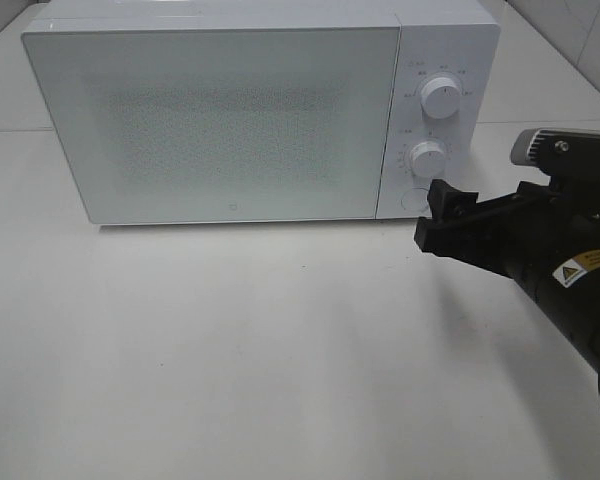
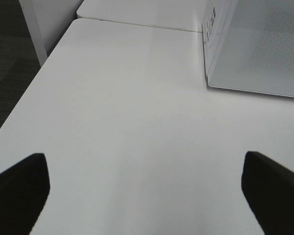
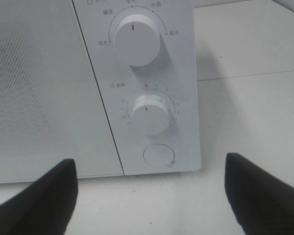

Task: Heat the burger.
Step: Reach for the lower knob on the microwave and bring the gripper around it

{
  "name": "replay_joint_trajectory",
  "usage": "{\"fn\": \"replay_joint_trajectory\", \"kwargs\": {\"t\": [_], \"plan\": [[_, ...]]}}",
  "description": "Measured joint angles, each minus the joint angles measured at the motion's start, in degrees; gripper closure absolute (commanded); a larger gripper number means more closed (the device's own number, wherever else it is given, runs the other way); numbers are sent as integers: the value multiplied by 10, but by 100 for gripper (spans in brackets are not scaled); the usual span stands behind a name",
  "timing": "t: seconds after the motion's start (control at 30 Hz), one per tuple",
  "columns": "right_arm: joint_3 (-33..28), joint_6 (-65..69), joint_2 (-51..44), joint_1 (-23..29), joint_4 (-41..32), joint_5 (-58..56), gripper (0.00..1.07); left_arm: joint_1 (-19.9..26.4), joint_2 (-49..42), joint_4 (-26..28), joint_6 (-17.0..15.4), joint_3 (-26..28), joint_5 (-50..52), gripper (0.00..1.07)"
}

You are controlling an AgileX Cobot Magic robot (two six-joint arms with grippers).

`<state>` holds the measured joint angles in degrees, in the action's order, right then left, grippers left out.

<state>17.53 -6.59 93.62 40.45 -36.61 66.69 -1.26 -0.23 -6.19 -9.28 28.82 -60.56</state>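
Facing microwave timer dial (image 3: 149, 114), right end effector (image 1: 438, 218) spread

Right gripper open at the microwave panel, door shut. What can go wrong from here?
1. The timer knob and the round button sit close together; the open right gripper could catch the wrong one.
2. The frosted door hides the inside and no view shows the burger, so the microwave might run empty.
3. It stands loose on the smooth table; a push may slide it.
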Motion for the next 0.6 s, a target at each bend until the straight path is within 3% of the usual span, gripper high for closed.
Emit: {"fn": "replay_joint_trajectory", "kwargs": {"t": [0.23,0.6], "plan": [[28,-39,7,0,-1,-3,28,0,0,0,0,0,0,6],[91,-40,98,-40,26,-14,30,0,0,0,0,0,0,6]]}}
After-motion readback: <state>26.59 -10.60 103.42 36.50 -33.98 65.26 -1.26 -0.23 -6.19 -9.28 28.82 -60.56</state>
